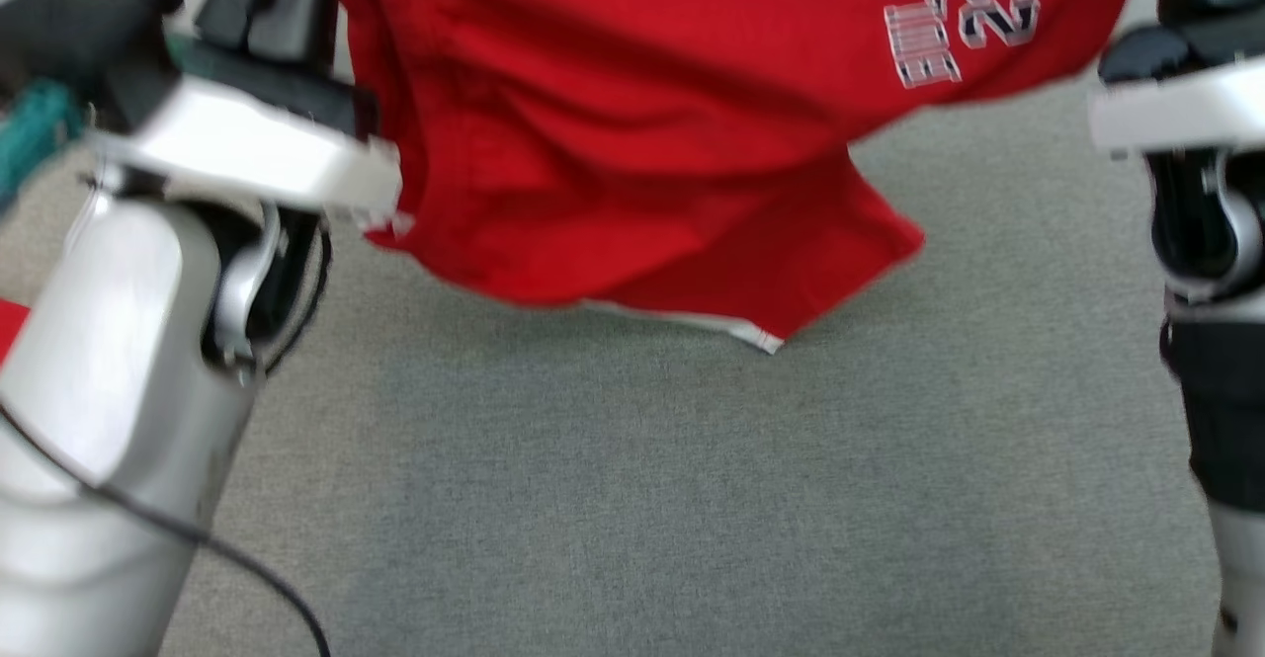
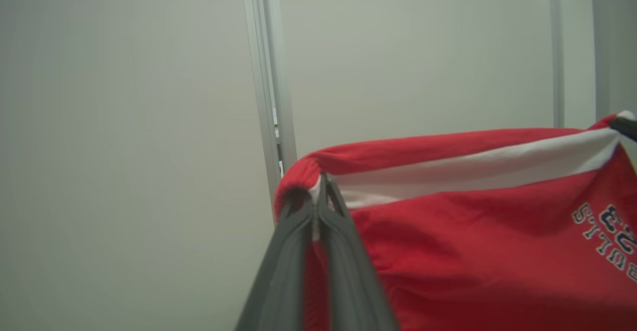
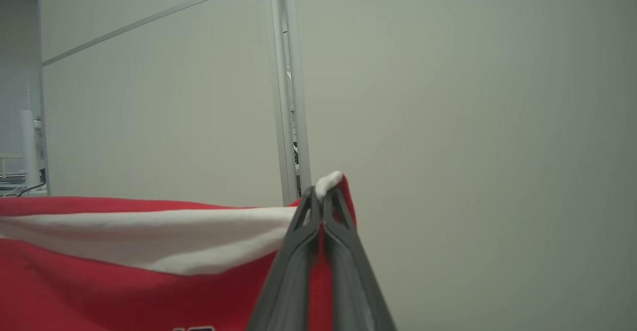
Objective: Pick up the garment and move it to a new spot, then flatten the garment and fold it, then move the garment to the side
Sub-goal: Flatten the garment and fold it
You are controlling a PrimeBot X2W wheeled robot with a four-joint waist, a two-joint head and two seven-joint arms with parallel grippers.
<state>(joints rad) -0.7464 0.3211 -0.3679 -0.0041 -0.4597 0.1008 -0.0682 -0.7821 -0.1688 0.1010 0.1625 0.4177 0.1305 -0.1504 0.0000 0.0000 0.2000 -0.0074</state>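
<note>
Red lettered fabric garment (image 1: 613, 143) hangs over grey woven surface (image 1: 692, 499), clamped by left gripper (image 2: 321, 182) and right gripper (image 3: 322, 195); pale wall (image 2: 124, 122) behind the garment.

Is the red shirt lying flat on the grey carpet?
No: the shirt hangs spread out between the left claw and the right claw, each pinching its top edge.

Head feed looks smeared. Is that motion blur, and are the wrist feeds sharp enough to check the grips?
Head view: motion blur smears the garment and its lettering; the carpet is soft as well. Left wrist view: sharper, left pincer plainly shut on the garment's edge. Right wrist view: sharp, right pincer shut on the edge; even light, no glare.
</note>
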